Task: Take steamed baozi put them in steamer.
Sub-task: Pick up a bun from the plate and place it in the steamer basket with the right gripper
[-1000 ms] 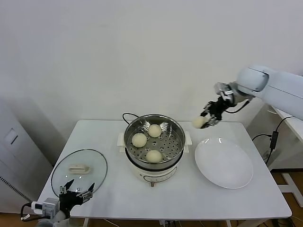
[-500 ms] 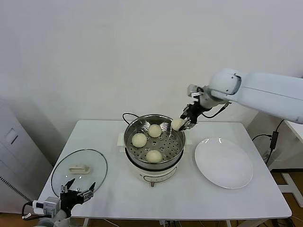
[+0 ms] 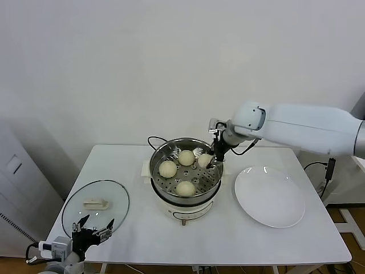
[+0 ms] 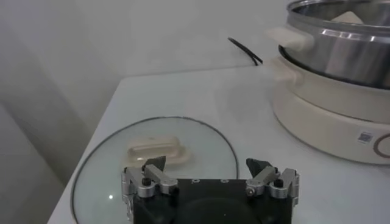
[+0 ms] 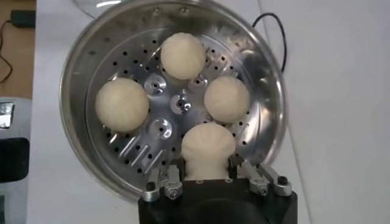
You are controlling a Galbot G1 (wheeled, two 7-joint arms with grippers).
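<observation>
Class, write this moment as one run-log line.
right gripper: shut on fourth baozi, over steamer | three baozi inside | plate: bare | left gripper: open, parked near lid

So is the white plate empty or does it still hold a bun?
Empty. The white plate shows only bare surface in the head view.

the right gripper hangs inside the steamer at its right rim, clamped on a steamed baozi, with three more buns on the perforated floor. a white plate lies right of it, a glass lid left, where the left gripper waits spread wide at the table edge.
</observation>
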